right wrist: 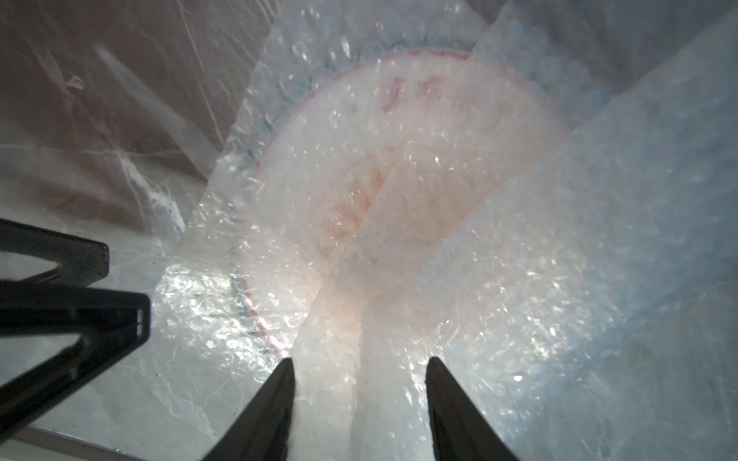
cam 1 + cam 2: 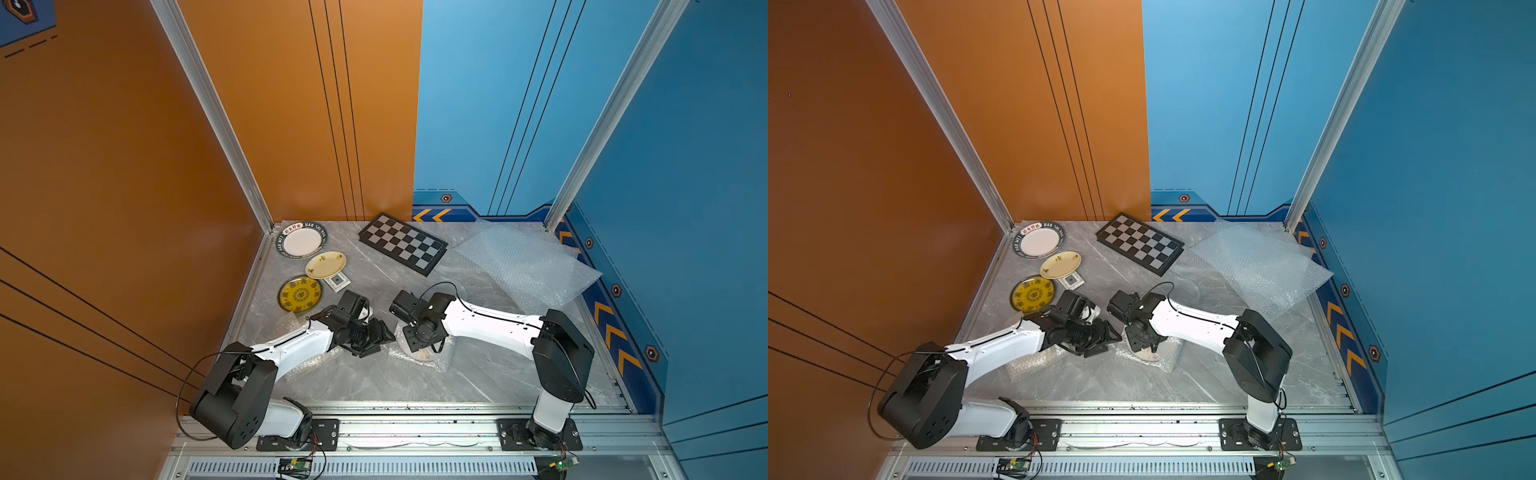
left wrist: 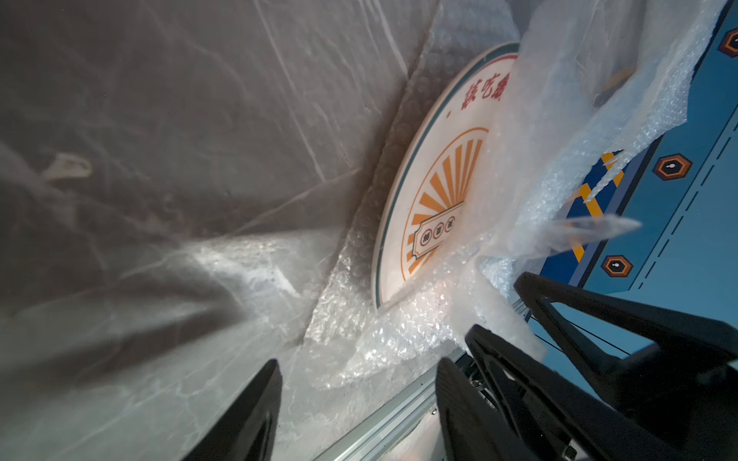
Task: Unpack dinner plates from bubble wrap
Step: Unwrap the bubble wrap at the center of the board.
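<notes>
In both top views my left fingers (image 2: 384,334) and my right fingers (image 2: 417,345) meet near the front middle of the tabletop (image 2: 374,386), tips close together. The sunburst plate (image 2: 424,354) lies flat there in its bubble wrap (image 2: 442,362), directly under my right fingers and just beside my left. Three bare plates sit close together at the far left: the lettered plate (image 2: 302,242), the pale yellow plate (image 2: 326,264) and the dark-rimmed yellow plate (image 2: 300,294). Loose sheets (image 2: 523,262) are piled at the far right, beyond the checkerboard (image 2: 403,243).

In the left wrist view my left fingers (image 3: 255,411) stand apart with nothing clamped. The sunburst plate (image 3: 431,191) lies ahead of them, half bare, its other half under a raised flap of bubble wrap (image 3: 531,131). That flap runs down between my right fingers (image 3: 699,367).

In the right wrist view my right fingers (image 1: 271,403) are apart with a ridge of bubble wrap (image 1: 359,359) standing between them. I cannot tell whether they pinch it. The plate shows blurred through the wrap just ahead. My left fingers (image 1: 100,307) are apart beside the plate's rim.
</notes>
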Robot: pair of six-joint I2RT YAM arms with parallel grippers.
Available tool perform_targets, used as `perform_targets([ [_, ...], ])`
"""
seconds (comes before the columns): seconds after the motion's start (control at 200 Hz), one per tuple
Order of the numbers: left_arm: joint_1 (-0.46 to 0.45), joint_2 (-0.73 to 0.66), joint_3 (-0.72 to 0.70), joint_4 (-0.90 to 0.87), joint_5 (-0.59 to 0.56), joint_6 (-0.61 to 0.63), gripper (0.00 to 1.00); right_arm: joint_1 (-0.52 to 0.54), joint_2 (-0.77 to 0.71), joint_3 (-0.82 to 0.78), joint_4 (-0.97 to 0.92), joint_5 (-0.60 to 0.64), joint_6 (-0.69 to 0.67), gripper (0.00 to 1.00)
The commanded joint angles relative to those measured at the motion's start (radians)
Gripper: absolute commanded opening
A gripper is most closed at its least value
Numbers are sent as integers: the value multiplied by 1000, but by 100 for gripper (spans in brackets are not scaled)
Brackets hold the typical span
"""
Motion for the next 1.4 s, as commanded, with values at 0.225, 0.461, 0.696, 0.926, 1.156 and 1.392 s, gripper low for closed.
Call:
perform_targets([
  [0.225, -24, 111, 69, 68, 41, 25, 56, -11, -9, 12, -56, 9, -19, 45],
  [0.461, -33, 155, 105, 85, 45, 23, 50, -22, -28, 4, -58, 7, -18, 39],
  [0.696, -39, 178, 124, 94, 50, 21, 42, -28, -28, 8, -58, 3, -20, 36],
  [0.926, -43, 203, 130, 98, 56, 22, 21, -28, -32, 7, -57, 4, -17, 33],
  [1.156, -43, 202, 129, 97, 54, 25, 5, -29, -46, 2, -56, 17, -8, 13],
  [1.392, -41, 195, 127, 80, 38, 43, 0, -59, -137, -29, -52, 47, 28, 0],
])
